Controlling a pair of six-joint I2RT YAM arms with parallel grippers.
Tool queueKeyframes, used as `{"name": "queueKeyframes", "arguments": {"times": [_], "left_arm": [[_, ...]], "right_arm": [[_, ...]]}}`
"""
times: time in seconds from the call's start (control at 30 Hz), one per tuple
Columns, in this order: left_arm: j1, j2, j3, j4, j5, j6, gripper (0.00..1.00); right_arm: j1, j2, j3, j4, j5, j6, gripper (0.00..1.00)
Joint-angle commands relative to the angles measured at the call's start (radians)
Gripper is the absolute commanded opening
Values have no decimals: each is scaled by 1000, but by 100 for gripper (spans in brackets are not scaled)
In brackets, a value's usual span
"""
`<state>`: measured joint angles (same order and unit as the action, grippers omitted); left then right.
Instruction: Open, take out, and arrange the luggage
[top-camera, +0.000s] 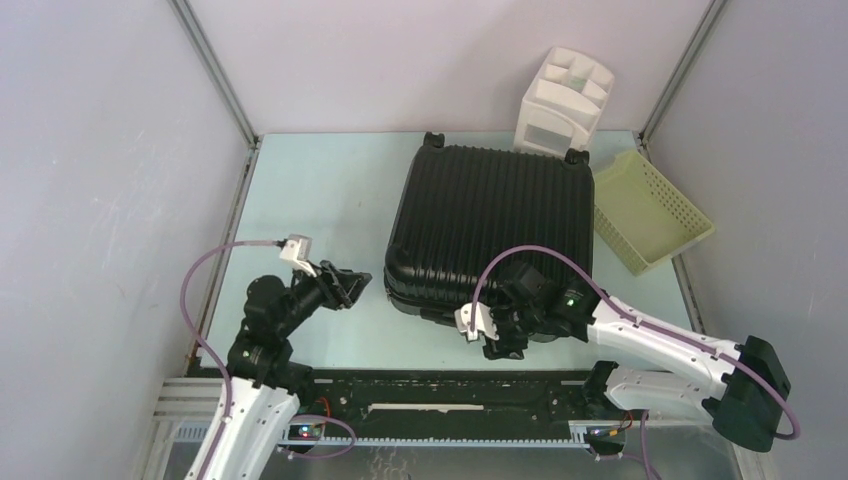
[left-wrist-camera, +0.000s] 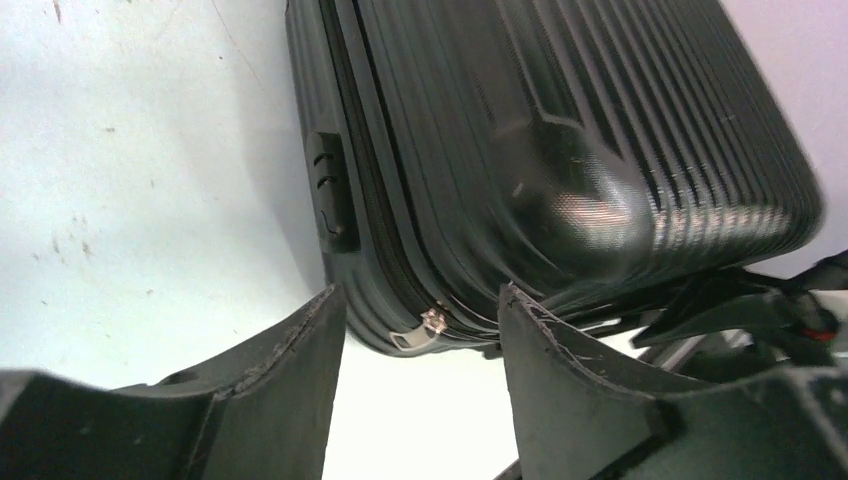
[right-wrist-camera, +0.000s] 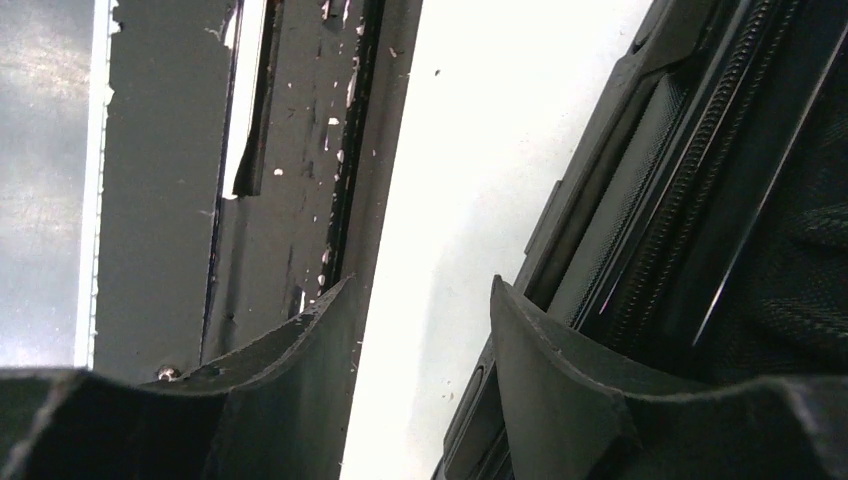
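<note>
Place: pale green bench (top-camera: 330, 200), white walls | Suitcase (top-camera: 490, 215): shut, lying flat mid-bench | Left tool (left-wrist-camera: 420, 290): wide, empty, near zip tab (left-wrist-camera: 432, 322) | Right tool (right-wrist-camera: 421, 282): wide, empty, by near edge | Risk: tiny tab; a miss could shove the suitcase.

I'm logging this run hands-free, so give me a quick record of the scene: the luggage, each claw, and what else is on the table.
Luggage: black ribbed suitcase, shut, lying flat on the table
Zipper pull: silver, at its near-left corner
Left claw: open, empty, pointed at that corner
Right claw: open, empty, at the suitcase's near edge
Other items: white drawer organizer behind the suitcase, pale yellow basket to its right
</note>
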<state>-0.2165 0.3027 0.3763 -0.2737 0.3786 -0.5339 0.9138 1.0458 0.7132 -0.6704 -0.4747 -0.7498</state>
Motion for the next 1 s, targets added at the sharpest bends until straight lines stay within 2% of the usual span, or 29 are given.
{"name": "queueKeyframes", "arguments": {"times": [0.0,0.13,0.27,0.47,0.6,0.77,0.87,0.97], "left_arm": [[-15,86,64,135,57,331,65],[-16,128,58,144,196,570,70],[-15,176,53,73,317,809,71],[-17,281,81,111,331,797,68],[-31,248,7,337,332,638,67],[-37,273,45,170,340,823,64],[-42,331,70,93,331,865,62],[-93,350,65,84,287,857,61]], "right_arm": [[-39,16,27,-63,38,-66,61],[-25,18,41,-95,-23,-86,62],[-21,21,51,-102,-53,-91,62],[-21,33,58,-105,-60,-86,63],[-26,30,58,-102,-60,-85,63],[-28,37,58,-100,-60,-82,63],[-27,40,58,-98,-54,-80,63],[-29,39,58,-97,-46,-77,63]]}}
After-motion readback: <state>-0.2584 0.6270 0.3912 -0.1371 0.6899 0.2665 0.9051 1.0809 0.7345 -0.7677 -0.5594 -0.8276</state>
